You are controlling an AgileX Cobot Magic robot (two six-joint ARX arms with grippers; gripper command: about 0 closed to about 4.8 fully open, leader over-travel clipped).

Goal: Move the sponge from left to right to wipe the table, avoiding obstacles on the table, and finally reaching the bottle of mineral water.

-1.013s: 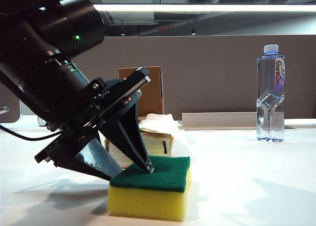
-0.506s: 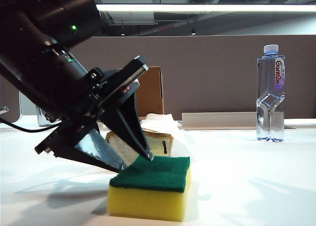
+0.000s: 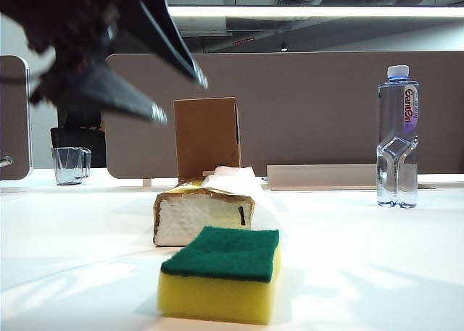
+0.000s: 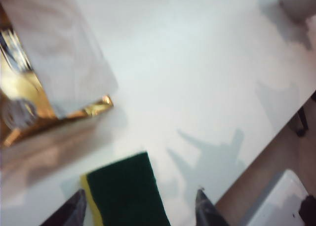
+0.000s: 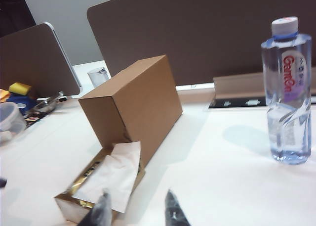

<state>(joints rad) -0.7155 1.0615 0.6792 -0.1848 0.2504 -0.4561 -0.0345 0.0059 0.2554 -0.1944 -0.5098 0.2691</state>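
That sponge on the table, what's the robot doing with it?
Nothing is holding the sponge right now. It lies flat on the white table, just in front of the tissue pack and the cardboard box. The left hand is up in the air above it, open and empty. The right hand is open too, held back high over the table. The water bottle it has to reach stands far off to the right.
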